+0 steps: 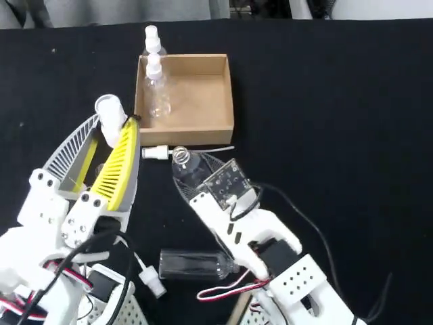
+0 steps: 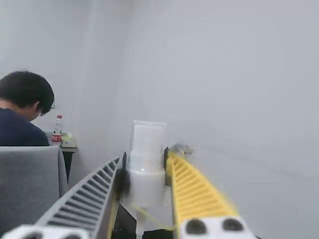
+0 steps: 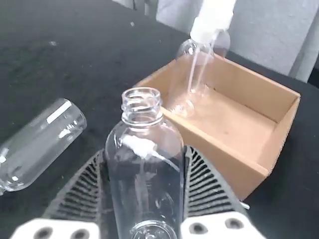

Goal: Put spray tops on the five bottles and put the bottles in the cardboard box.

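The black desk (image 1: 338,101) carries everything, and the two white arms come in from its near edge. The cardboard box (image 1: 203,125) sits open toward the far side of the desk, left of centre. Just in front of its near wall, the right claw (image 1: 189,164) is clamped on a clear bottle (image 1: 184,168). In the right wrist view that bottle (image 3: 144,169) sits between the two dark ribbed fingers (image 3: 75,194) with its threaded neck bare and open, pointing toward the box (image 3: 239,129). To the left of the box, the left claw (image 1: 116,120), with one white finger and one yellow one, is clamped on a white spray top (image 1: 108,108). In the left wrist view the spray top (image 2: 147,169) is pinched upright between the fingertips. A capped bottle (image 1: 157,91) stands inside the box by its left wall, its spray top already on; it shows in the right wrist view too (image 3: 197,74). A second capped bottle (image 1: 153,42) stands behind it, inside the box at the far left corner. An uncapped bottle (image 1: 193,264) lies on its side on the desk near the arm bases, between the two arms. A loose spray top (image 1: 155,152) lies on the desk just before the box's near wall, its thin tube (image 1: 213,148) running along that wall, close beside the held bottle's neck. Another loose spray top (image 1: 152,279) lies just left of the lying bottle.
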